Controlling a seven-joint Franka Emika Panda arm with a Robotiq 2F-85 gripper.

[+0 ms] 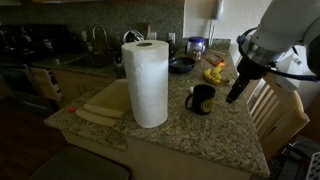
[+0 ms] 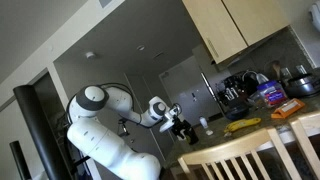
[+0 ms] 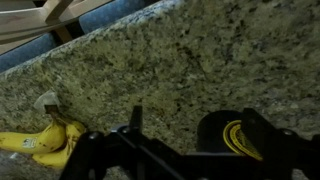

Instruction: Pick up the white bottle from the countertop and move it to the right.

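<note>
My gripper (image 1: pixel 234 97) hangs open just above the speckled granite countertop (image 1: pixel 190 132), right beside a black mug (image 1: pixel 200 98). In the wrist view the mug (image 3: pixel 232 135), with a yellow logo, sits between my open fingers (image 3: pixel 198 125), close to one of them, over bare granite (image 3: pixel 200 60). A small pale object (image 3: pixel 47 101) stands against the bananas (image 3: pixel 40 142); it may be the white bottle, but it is too small to tell. A small white thing (image 2: pixel 204 122) also shows near my gripper (image 2: pixel 180 130) in an exterior view. I hold nothing.
A tall white paper towel roll (image 1: pixel 147 82) stands mid-counter. Bananas (image 1: pixel 215 72), a dark bowl (image 1: pixel 181 66) and a blue-topped jar (image 1: pixel 196 45) sit behind the mug. A wooden chair (image 1: pixel 275 110) stands off the counter's edge. A sink (image 1: pixel 105 100) lies well behind the roll.
</note>
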